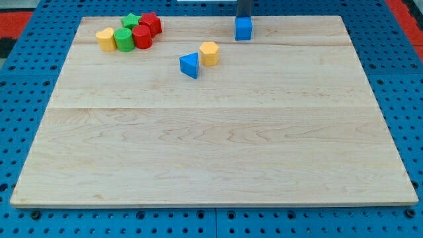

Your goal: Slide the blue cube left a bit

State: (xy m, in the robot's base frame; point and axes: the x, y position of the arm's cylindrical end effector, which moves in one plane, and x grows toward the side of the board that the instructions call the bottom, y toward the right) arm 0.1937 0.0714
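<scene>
The blue cube (244, 28) sits near the top edge of the wooden board (211, 145), right of centre. My dark rod comes down from the view's top just behind the cube. My tip (244, 17) meets the cube's top edge in the view, on its far side. Whether it touches the cube I cannot tell. A blue triangular block (190, 65) and a yellow hexagonal block (209, 53) lie to the cube's lower left, touching each other.
A cluster sits at the board's top left: a yellow block (105, 39), a green cylinder (123, 38), a red cylinder (142, 37), a green star (132, 21) and a red star (151, 24). Blue pegboard surrounds the board.
</scene>
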